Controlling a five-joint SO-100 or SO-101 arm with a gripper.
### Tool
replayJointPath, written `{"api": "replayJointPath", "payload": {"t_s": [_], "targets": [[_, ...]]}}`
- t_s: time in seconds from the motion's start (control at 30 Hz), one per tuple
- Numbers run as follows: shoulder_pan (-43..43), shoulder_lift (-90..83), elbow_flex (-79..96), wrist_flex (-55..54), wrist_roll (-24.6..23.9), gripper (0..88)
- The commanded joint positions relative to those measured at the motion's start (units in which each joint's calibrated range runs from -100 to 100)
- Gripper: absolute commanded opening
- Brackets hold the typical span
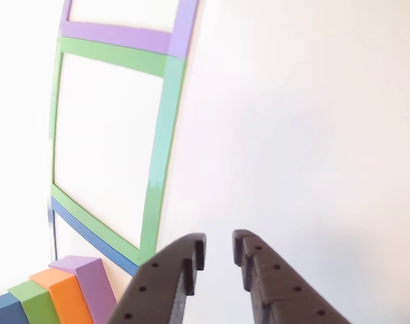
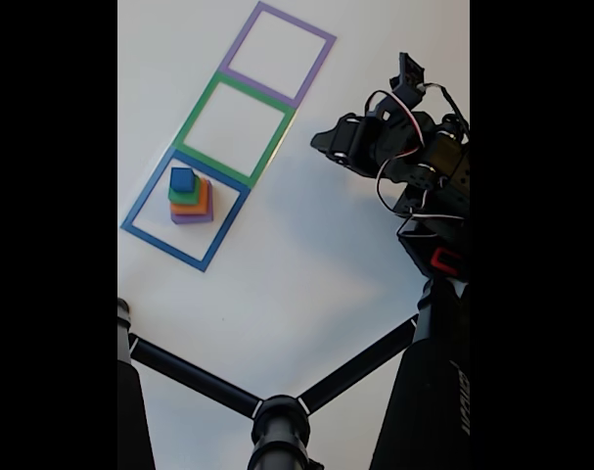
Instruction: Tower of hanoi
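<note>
White table point(image 2: 306, 264) — blocks point(image 2: 190, 197) stacked (tool point(image 1: 219, 256) empty).

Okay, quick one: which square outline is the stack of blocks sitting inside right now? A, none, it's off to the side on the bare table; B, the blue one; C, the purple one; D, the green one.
B: in the fixed view the stack of blocks stands inside the blue outline, while the green outline and purple outline hold nothing.

Blue cube point(image 2: 183, 179) atop green point(image 2: 185, 195), orange point(image 2: 192, 207), purple blocks point(image 2: 192, 217), white table point(image 2: 306, 255), seemingly dark-brown pincer point(image 1: 218, 255)
</note>
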Motion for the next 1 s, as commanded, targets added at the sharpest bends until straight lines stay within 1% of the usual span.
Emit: {"api": "replayJointPath", "payload": {"t_s": [0.0, 0.03, 0.1, 0.2, 0.4, 0.5, 0.53, 0.57, 0.63, 0.8, 0.97], "targets": [[-2.07, -1.10, -1.48, 3.46, -8.47, 0.6], [-2.07, -1.10, -2.03, 5.48, -10.33, 0.6], [-1.59, -1.10, -3.21, 9.69, -12.53, 0.6], [-1.59, -1.10, -3.39, 10.42, -12.86, 0.6], [-0.73, -1.19, -3.39, 10.42, -16.24, 0.6], [-1.21, -1.19, -3.39, 10.42, -22.67, 0.6], [-1.11, -1.19, -3.39, 10.42, -23.35, 0.6], [-1.02, -1.19, -3.39, 10.42, -25.37, 0.6], [-0.25, -1.19, -3.39, 10.42, -27.06, 0.6], [0.04, -1.19, -3.30, 9.94, -25.37, 1.4], [0.32, -1.19, -3.30, 9.94, -26.39, 0.7]]}}
